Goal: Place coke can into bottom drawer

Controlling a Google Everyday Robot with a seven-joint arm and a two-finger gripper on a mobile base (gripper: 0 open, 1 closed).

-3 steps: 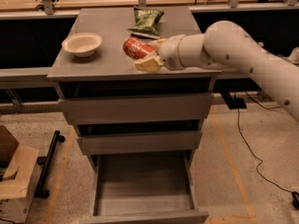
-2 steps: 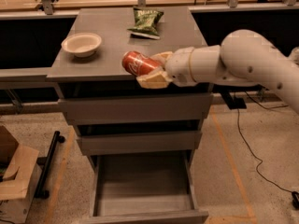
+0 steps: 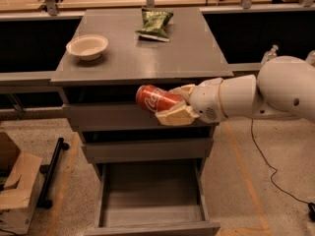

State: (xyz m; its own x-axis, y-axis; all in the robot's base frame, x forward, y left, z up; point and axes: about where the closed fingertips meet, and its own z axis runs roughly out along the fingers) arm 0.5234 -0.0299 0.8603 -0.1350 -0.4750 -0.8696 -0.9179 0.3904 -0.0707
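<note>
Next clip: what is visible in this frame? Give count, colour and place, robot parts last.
coke can: one, red, held sideways in front of the top drawer, above the open bottom drawer
bottom drawer: one, grey, pulled open
upper drawers: two, grey, closed
cabinet top: one, grey
bowl: one, off-white, left side of cabinet top
snack bag: one, green, back of cabinet top
cardboard box: one, brown, floor at lower left
cable: one, black, floor at right
arm: one, white, reaching in from the right
gripper: one, cream, shut on the coke can
</note>
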